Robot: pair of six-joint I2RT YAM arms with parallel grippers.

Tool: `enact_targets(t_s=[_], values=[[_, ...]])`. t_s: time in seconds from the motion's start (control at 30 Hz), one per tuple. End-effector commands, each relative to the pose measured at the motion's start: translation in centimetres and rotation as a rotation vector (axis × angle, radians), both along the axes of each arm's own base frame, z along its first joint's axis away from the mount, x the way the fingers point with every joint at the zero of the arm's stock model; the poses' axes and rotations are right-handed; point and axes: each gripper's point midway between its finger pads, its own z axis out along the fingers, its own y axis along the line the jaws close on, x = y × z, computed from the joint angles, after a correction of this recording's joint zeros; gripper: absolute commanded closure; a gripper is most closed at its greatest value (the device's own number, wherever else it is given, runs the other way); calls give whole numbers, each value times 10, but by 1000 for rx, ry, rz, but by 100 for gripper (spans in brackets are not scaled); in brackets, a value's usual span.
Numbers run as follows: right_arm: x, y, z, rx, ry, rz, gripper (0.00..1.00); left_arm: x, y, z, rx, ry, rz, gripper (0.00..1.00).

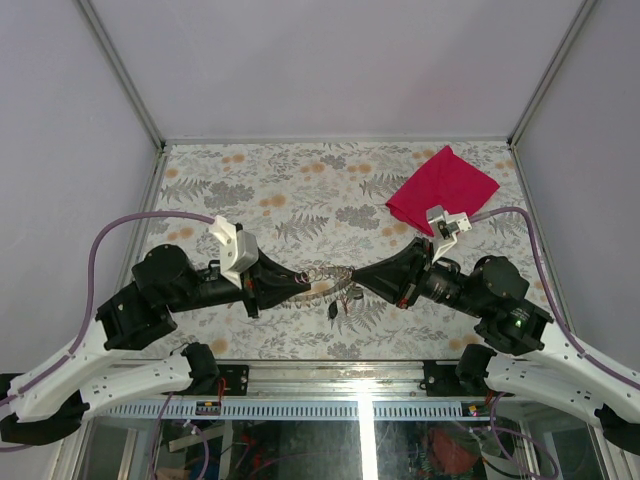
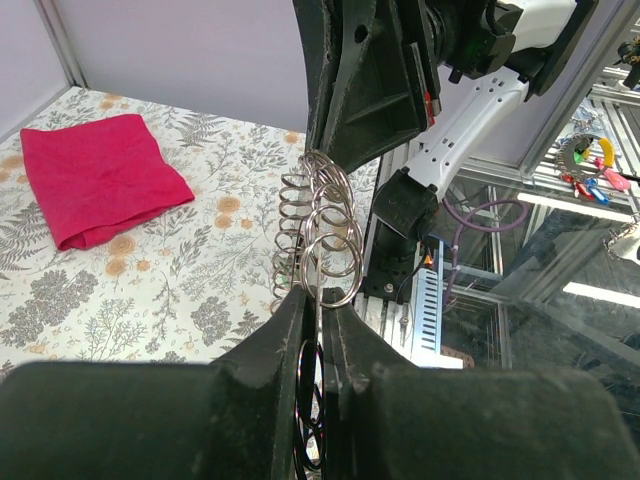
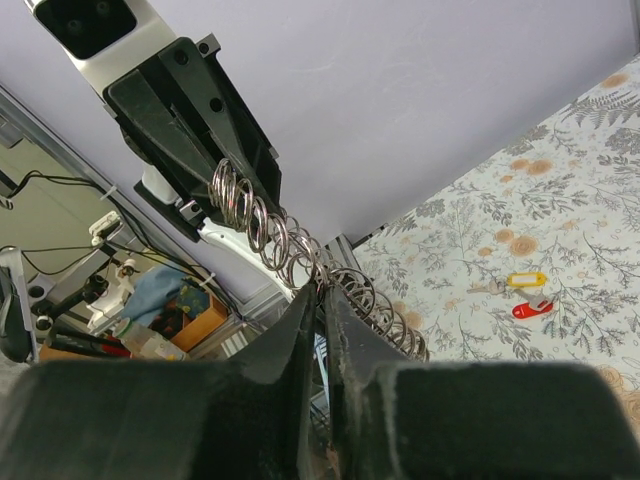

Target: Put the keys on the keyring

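A long coil of linked metal rings, the keyring (image 1: 326, 275), hangs stretched between my two grippers above the table. My left gripper (image 1: 303, 279) is shut on one end of it; in the left wrist view the rings (image 2: 320, 225) run out from between its tips (image 2: 318, 296). At the other end, my right gripper (image 1: 353, 277) has its jaws pressed together on a ring (image 3: 335, 275) at their tips (image 3: 322, 293). The keys lie on the table in the right wrist view: a yellow-headed one (image 3: 526, 279) and a red-headed one (image 3: 530, 310), apart from both grippers.
A red cloth (image 1: 442, 185) lies folded at the back right of the floral table (image 1: 250, 190). A small dark item (image 1: 332, 310) hangs from the rings. Grey walls enclose the back and sides, and a metal rail (image 1: 330, 375) runs along the near edge.
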Motion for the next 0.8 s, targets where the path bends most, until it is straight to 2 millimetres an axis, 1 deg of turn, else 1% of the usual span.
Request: enact_targets(t_s=[0.0,0.07,0.17,0.37,0.57,0.6,0.63,0.73,0.77], values=[[-1,-3,23,48,-43,-6,93,-5,5,36,-98,-75,-6,100],[1,-6,23,46,-46,-28,100,-3,6,33,-93,-70,3,100],[4,-12,22,48,-47,-61,100,-3,7,32,-94,-72,7,100],[5,-22,29,66,-66,-96,100,-2,8,31,-89,-68,17,100],[5,-23,30,71,-71,-101,100,-1,7,30,-84,-64,18,100],[5,-23,29,71,-70,-99,99,-1,6,29,-84,-63,16,100],[5,-23,30,74,-71,-98,94,-1,6,29,-83,-63,15,100],[4,-21,29,77,-65,-91,74,-2,5,29,-81,-58,8,100],[5,-21,28,79,-61,-90,69,-2,4,29,-79,-57,6,100]])
